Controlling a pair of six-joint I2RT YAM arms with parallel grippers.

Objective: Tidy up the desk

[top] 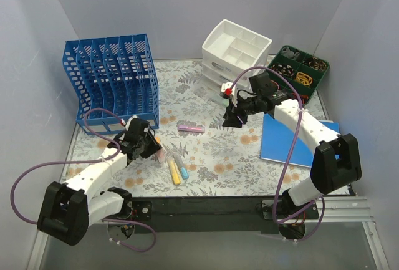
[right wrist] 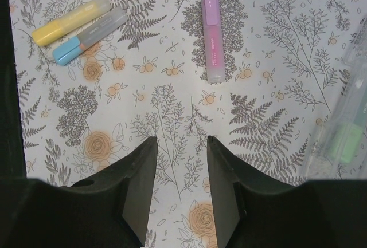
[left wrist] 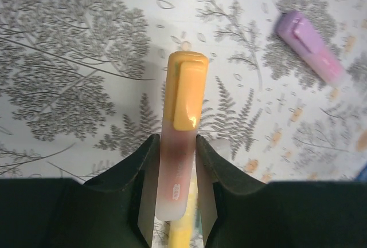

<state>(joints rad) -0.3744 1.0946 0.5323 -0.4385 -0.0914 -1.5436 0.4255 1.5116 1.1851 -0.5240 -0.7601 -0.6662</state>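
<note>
My left gripper (left wrist: 175,139) is shut on the pale barrel of an orange-capped highlighter (left wrist: 184,96), held low over the desk (top: 212,151) at the front left (top: 149,145). A yellow highlighter (top: 173,171) and a blue one (top: 182,169) lie just right of it. A purple highlighter (top: 191,128) lies mid-desk and also shows from both wrists (left wrist: 309,44) (right wrist: 211,36). My right gripper (top: 234,117) hangs open above the fern print (right wrist: 180,142) with nothing between its fingers. A green highlighter (right wrist: 348,139) lies at that view's right edge.
A blue file rack (top: 112,77) stands at the back left. A white drawer organiser (top: 235,48) and a green tray of small items (top: 299,70) are at the back right. A blue notebook (top: 296,139) lies under the right arm.
</note>
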